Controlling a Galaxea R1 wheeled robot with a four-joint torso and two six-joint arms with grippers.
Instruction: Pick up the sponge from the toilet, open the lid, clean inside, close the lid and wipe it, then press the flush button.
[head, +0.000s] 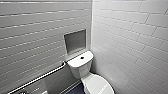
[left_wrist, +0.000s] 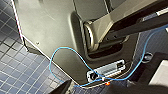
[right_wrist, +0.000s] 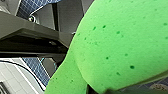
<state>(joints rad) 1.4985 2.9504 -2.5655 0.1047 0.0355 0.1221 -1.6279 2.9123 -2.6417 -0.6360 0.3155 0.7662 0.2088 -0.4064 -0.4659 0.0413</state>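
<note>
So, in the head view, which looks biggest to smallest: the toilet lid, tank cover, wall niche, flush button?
1. The lid, though partly cut off.
2. The wall niche and the tank cover: too alike to rank.
3. The flush button, smallest by far.

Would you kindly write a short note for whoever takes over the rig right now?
Right gripper: apparently shut on the sponge, which is bent close against that wrist camera.
Left gripper: state unreadable; it hangs over the blue-tiled floor.
Things: the lid is down; the flush button sits in the tank cover.
Done: sponge picked up.
Left: unclear whether the inside was cleaned, so check before wiping and flushing.
</note>
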